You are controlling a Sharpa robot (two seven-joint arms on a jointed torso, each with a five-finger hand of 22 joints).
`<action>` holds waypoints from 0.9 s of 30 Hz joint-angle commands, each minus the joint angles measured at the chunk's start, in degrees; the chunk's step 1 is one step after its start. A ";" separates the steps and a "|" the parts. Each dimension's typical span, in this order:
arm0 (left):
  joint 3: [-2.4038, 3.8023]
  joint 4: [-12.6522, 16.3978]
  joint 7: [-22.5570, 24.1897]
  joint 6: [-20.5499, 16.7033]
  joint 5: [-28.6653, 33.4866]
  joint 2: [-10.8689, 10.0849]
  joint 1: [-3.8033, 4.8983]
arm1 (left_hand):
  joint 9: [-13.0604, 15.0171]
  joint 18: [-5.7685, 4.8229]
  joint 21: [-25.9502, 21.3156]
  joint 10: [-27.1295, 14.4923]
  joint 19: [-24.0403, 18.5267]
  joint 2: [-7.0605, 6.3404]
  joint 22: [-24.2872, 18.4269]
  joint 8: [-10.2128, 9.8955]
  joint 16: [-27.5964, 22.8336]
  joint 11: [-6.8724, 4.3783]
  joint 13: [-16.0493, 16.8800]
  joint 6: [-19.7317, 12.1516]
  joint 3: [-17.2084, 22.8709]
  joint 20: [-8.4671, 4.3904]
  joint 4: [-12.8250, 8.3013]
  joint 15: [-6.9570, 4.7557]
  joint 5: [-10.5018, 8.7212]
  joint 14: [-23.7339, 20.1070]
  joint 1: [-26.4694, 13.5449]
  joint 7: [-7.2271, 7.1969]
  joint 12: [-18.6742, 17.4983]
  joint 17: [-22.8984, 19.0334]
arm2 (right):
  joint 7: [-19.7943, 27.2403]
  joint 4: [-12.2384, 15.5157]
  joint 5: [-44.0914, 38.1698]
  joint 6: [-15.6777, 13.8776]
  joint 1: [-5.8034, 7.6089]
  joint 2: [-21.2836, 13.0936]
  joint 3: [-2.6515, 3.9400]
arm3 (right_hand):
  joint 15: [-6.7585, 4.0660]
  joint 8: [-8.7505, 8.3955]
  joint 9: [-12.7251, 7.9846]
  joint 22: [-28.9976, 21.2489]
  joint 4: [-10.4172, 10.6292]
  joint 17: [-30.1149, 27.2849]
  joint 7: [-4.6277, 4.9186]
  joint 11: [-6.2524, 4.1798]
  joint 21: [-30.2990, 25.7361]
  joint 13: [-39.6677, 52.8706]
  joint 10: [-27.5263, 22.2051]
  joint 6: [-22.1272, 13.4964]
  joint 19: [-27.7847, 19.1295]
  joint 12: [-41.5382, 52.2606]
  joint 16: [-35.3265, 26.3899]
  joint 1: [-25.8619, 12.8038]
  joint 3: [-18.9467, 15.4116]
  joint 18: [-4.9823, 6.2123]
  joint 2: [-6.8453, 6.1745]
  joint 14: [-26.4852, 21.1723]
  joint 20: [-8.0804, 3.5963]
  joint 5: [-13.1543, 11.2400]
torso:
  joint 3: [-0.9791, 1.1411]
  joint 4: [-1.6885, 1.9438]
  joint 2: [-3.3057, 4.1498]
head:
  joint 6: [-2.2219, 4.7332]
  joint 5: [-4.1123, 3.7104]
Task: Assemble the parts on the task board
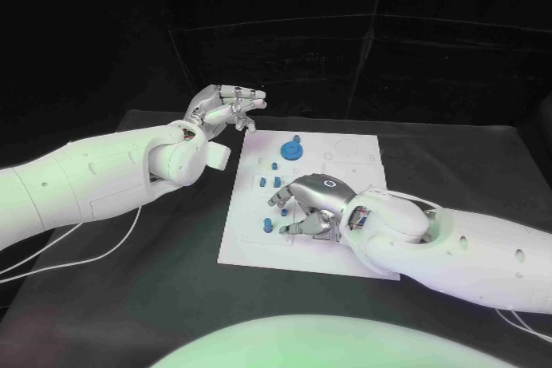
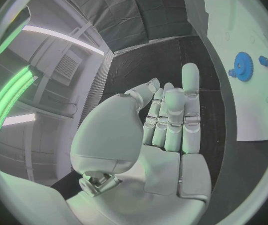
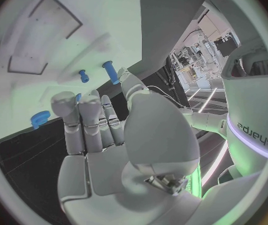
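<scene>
The white task board lies in the middle of the table. A blue gear stands near its far edge, and small blue parts lie along its left side. My right hand hovers over the board's left-middle, fingers spread towards a blue part, with nothing visibly held. The right wrist view shows two blue pegs and a blue piece on the board past the fingertips. My left hand is raised beside the board's far-left corner, holding nothing. The left wrist view shows the gear on the board.
The black table extends around the board on all sides. A thin white cable runs under my left arm at the table's left. Shallow outlined recesses mark the board's far right part.
</scene>
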 commanded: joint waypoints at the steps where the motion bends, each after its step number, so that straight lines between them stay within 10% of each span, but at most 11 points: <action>1: 0.05 0.11 0.05 0.68 0.19 -0.11 0.10 | -0.05 0.75 -0.33 -0.49 -0.37 -0.03 -0.05 0.26 -0.34 0.11 -0.10 -0.30 -0.23 0.20 -0.03 0.03 -0.19 -0.39 0.17 -0.06 0.10 -0.05 | 2.76 2.73 7.93 -4.73 1.33 -3.70 0.10 | -0.13 0.35 0.08 -2.10 0.94 -2.75 0.87 -0.49 -1.91 0.24 0.70 0.70 -1.76 2.09 -1.94 -0.05 -2.47 1.07 0.40 -1.37 -0.10 0.24 | -0.07 -0.04 -0.05 | 0.35 -0.85; 6: 0.05 0.16 0.05 0.52 0.19 -0.35 0.10 | -0.05 0.75 -0.33 -0.49 -0.37 -0.03 -0.05 0.26 -0.34 0.11 -0.10 -0.30 -0.23 0.20 -0.03 0.03 -0.19 -0.39 0.17 -0.06 0.10 -0.05 | 2.27 6.15 18.91 -6.23 4.03 -11.87 0.12 | -0.75 2.78 0.92 1.05 4.01 1.25 1.17 -1.24 0.33 1.94 9.22 5.92 1.08 9.11 0.88 -1.10 -7.06 0.35 1.79 0.46 -0.51 0.01 | -0.14 -0.33 -0.12 | 1.01 -2.42; 13: 0.03 0.22 0.14 0.42 0.19 -0.51 0.08 | -0.05 0.75 -0.33 -0.49 -0.37 -0.03 -0.05 0.26 -0.34 0.11 -0.10 -0.30 -0.23 0.20 -0.03 0.03 -0.19 -0.39 0.17 -0.06 0.10 -0.05 | -1.39 7.36 22.30 -8.60 5.30 -19.02 0.07 | -3.33 6.10 1.47 11.26 6.24 11.82 -1.29 -4.21 8.41 9.45 17.54 7.75 9.19 20.66 7.74 -0.15 -10.05 -1.91 2.06 4.12 -3.03 4.76 | 0.01 -1.56 -0.24 | 2.48 -4.46; 21: 0.01 0.31 0.19 0.42 0.19 -0.64 -0.09 | -0.05 0.75 -0.33 -0.49 -0.37 -0.03 -0.05 0.26 -0.34 0.11 -0.10 -0.30 -0.23 0.20 -0.03 0.03 -0.19 -0.39 0.17 -0.06 0.10 -0.05 | -10.89 8.05 14.97 -4.83 3.31 -21.77 0.02 | -3.87 11.93 2.51 19.29 13.86 24.23 -2.22 -4.90 14.22 29.69 17.87 7.43 14.20 39.64 15.16 -4.07 -15.82 -3.73 2.66 5.79 -3.61 5.14 | 0.28 -2.54 -0.46 | 2.50 -4.67; 27: 0.01 0.33 0.20 0.43 0.19 -0.73 -0.16 | -0.05 0.75 -0.33 -0.49 -0.37 -0.03 -0.05 0.26 -0.34 0.11 -0.10 -0.30 -0.23 0.20 -0.03 0.03 -0.19 -0.39 0.17 -0.06 0.10 -0.05 | -16.39 8.60 8.73 -1.56 1.51 -22.25 -0.01 | -3.98 15.14 2.98 21.33 14.42 27.77 -2.50 -5.17 15.63 43.41 20.06 6.98 15.28 49.67 17.13 -7.79 -17.67 -4.16 1.79 5.94 -3.71 4.55 | 0.34 -2.57 -0.53 | 2.49 -4.92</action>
